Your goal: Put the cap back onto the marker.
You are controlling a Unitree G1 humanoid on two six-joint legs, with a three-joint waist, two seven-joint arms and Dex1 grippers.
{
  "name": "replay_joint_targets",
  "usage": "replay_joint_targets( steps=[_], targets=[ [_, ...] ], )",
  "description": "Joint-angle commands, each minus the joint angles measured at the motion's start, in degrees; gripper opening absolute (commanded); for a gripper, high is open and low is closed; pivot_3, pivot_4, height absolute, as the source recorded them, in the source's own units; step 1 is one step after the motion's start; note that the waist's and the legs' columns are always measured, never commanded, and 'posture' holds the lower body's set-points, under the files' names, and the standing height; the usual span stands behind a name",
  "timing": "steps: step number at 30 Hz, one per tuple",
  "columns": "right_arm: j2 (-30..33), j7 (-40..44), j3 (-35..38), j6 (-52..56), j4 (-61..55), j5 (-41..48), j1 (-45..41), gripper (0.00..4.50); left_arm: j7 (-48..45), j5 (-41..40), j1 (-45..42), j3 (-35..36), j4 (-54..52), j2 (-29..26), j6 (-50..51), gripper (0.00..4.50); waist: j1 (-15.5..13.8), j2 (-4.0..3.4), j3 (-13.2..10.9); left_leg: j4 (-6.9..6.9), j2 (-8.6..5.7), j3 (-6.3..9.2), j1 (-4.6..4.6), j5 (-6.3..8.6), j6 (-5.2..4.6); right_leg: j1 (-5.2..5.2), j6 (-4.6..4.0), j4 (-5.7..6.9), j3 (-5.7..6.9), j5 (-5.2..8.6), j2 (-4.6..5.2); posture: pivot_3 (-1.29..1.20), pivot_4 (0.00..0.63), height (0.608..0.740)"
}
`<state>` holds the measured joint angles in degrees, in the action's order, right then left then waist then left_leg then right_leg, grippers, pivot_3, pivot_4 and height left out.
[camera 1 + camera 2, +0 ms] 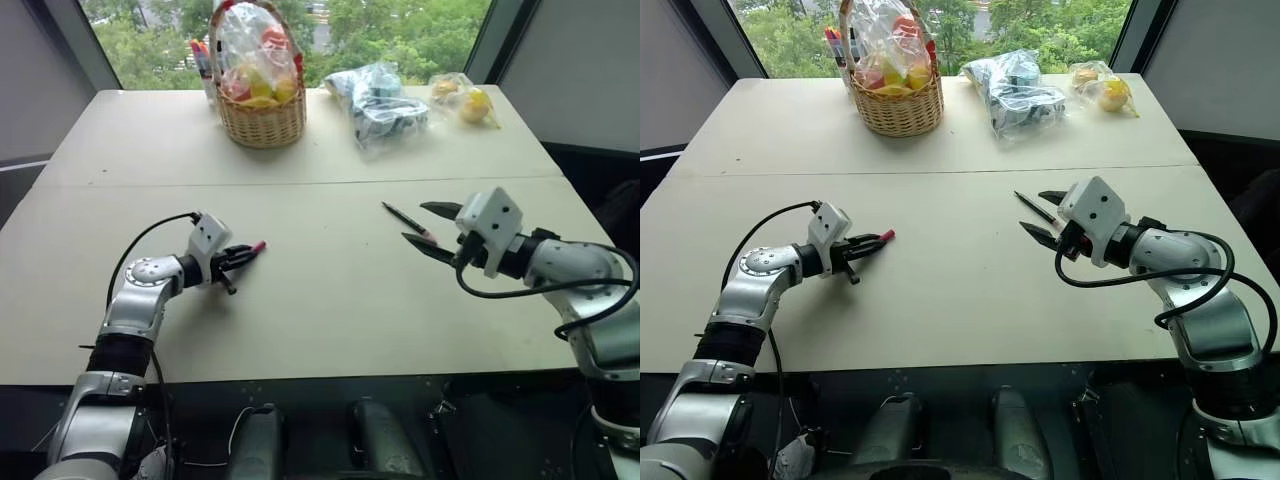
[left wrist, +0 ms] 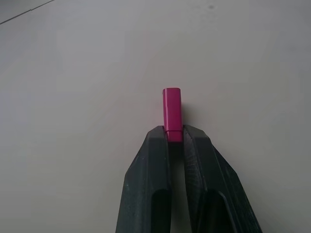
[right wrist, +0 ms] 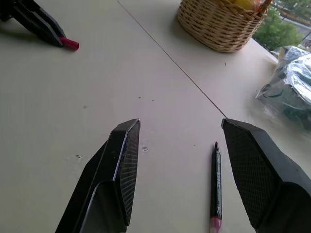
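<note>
A pale table (image 1: pixel 300 330). The left gripper (image 1: pixel 243 256), at about eight o'clock, pinches the red-pink cap (image 2: pixel 172 114), which pokes out past its fingertips. At three o'clock the right gripper (image 1: pixel 428 230) hovers spread wide over the black marker (image 3: pixel 215 184) lying loose on the tabletop. Step in hand, I judge: picking up the marker. Next, the spread fingers must lower and close around it.

We see a pale beige counter (image 1: pixel 330 300) beneath a wide daylight window (image 1: pixel 400 25) showing green trees (image 1: pixel 140 40), flanked by grey walls (image 1: pixel 585 70).
</note>
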<state>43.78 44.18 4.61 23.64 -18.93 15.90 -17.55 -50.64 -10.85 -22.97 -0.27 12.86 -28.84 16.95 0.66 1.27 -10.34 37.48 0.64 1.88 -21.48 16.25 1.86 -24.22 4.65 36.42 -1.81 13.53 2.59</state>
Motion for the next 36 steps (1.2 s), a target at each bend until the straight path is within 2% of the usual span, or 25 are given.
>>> replay_joint_targets(
  steps=[1, 5, 8, 15, 29, 36],
  targets=[
    [-1.15, 0.44, 0.74, -3.79, 5.86, -0.28, -3.03, 2.78, 2.19, -3.70, 2.17, 1.08, -12.33, 0.87, 4.72, 0.01, 0.07, 0.00, 0.00, 0.01, 0.00, 0.00, 0.00, 0.00, 0.00, 0.00, 0.00, 0.00, 0.00, 0.00, -0.01, 0.00, 0.150, 0.740],
    [-2.81, 0.75, 0.37, -7.75, 14.14, -1.01, -6.31, 2.78, 3.70, -5.63, 4.12, 0.57, -19.89, 1.43, 8.69, 0.01, 0.19, -0.01, 0.00, 0.00, 0.02, 0.01, 0.04, 0.00, 0.00, 0.00, 0.00, 0.02, 0.00, 0.00, -0.05, 0.00, 0.150, 0.740],
    [-5.84, 0.50, -1.08, -14.18, 27.05, -3.48, -12.24, 2.78, 3.69, -6.62, 6.04, -0.69, -26.28, 0.45, 11.51, 0.01, 0.60, -0.01, -0.01, -0.02, 0.03, -0.04, 0.07, 0.00, 0.00, 0.00, -0.01, 0.03, -0.03, 0.00, -0.06, 0.00, 0.150, 0.740],
    [-10.31, 1.90, -2.55, -22.92, 44.79, -6.07, -18.43, 2.78, 4.82, -7.75, 7.20, 0.16, -31.15, -1.30, 14.91, 0.01, 0.18, -0.03, -0.02, -0.03, 0.02, -0.02, 0.06, 0.00, 0.00, -0.01, -0.02, 0.03, -0.03, 0.00, -0.07, 0.00, 0.150, 0.740],
    [-13.39, 4.46, -4.36, -31.50, 60.73, -9.57, -22.56, 2.78, 8.94, -11.87, 11.92, 5.91, -35.58, -3.78, 17.96, 0.01, 0.49, -0.05, -0.03, -0.06, 0.03, -0.03, 0.07, 0.00, 0.00, -0.01, -0.02, 0.02, -0.04, 0.00, -0.05, 0.00, 0.150, 0.740],
    [-14.08, 5.61, -3.55, -32.35, 70.90, -9.56, -28.44, 2.78, 10.96, -12.81, 14.16, 6.18, -37.64, -3.80, 17.92, 0.01, 0.48, -0.05, -0.03, -0.05, 0.01, -0.05, 0.07, 0.00, 0.01, -0.01, -0.02, 0.01, -0.05, 0.00, -0.03, 0.00, 0.150, 0.740]
  ],
)
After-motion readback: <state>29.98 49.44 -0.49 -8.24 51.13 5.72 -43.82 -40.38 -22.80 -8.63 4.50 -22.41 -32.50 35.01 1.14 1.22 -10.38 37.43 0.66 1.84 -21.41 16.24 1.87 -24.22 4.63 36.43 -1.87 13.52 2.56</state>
